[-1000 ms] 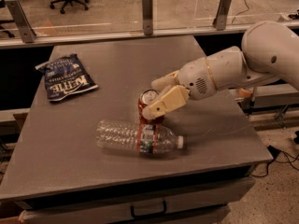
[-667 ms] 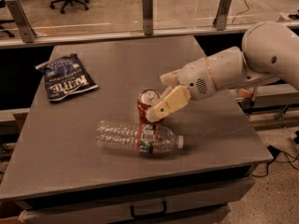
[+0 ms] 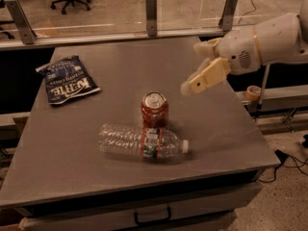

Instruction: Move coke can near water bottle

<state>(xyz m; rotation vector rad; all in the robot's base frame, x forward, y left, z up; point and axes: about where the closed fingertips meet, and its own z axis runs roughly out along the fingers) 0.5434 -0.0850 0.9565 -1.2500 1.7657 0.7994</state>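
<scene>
The coke can [image 3: 154, 109] stands upright near the middle of the grey table [image 3: 120, 66], silver top showing. The water bottle [image 3: 142, 142] lies on its side just in front of the can, white cap pointing right; the can touches or nearly touches it. My gripper [image 3: 195, 67] is to the upper right of the can, raised off the table and apart from it. It is open and holds nothing.
A dark blue chip bag [image 3: 67, 84] lies flat at the table's left rear. A glass barrier with metal posts [image 3: 151, 13] runs along the far edge. A roll of tape [image 3: 252, 92] sits on a ledge right of the table.
My gripper was at the can with its fingers around it. It has let go and drawn back up and to the right. The can stands by the bottle.
</scene>
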